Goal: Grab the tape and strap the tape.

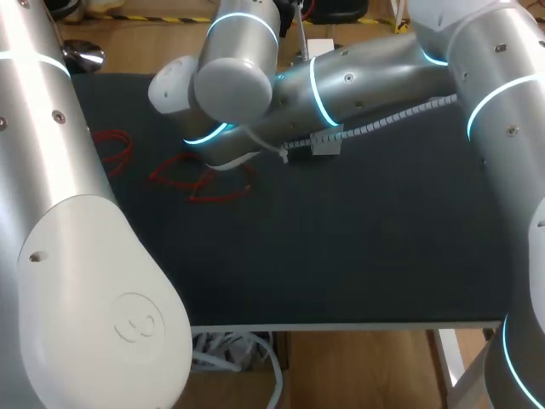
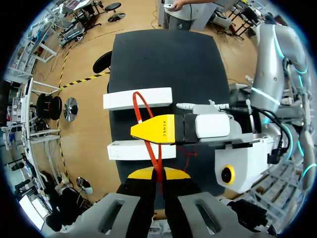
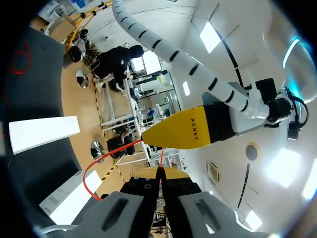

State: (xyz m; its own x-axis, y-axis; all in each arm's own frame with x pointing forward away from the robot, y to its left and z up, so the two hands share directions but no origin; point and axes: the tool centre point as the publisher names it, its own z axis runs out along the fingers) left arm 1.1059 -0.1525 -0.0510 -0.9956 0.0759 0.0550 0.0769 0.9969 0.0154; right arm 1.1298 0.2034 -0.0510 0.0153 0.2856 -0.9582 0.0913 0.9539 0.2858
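The thin red plastic tape (image 2: 140,106) is held in the air above the black-topped table (image 1: 341,256), shared between both arms. The left gripper (image 2: 158,174) is closed, its yellow tips pinching one part of the tape, which runs up from between them into a narrow loop. The right gripper (image 3: 158,173) is likewise pressed together on the tape, and a red curve is seen to bow out beside it and back toward the left gripper's tip.

The two grippers are set crosswise and very close, almost tip to tip. This arrangement is judged to serve the strapping step: one part can be held steady while the other is guided round, so that the loop can be drawn tight. The tape is held clear of the table, probably so that the loop hangs free and nothing snags.

In the head view the grippers and the held tape are hidden behind the arms' silver links. Loose red ties (image 1: 204,181) are seen lying on the table at the left, untouched. The grab is judged done and the strapping in hand.
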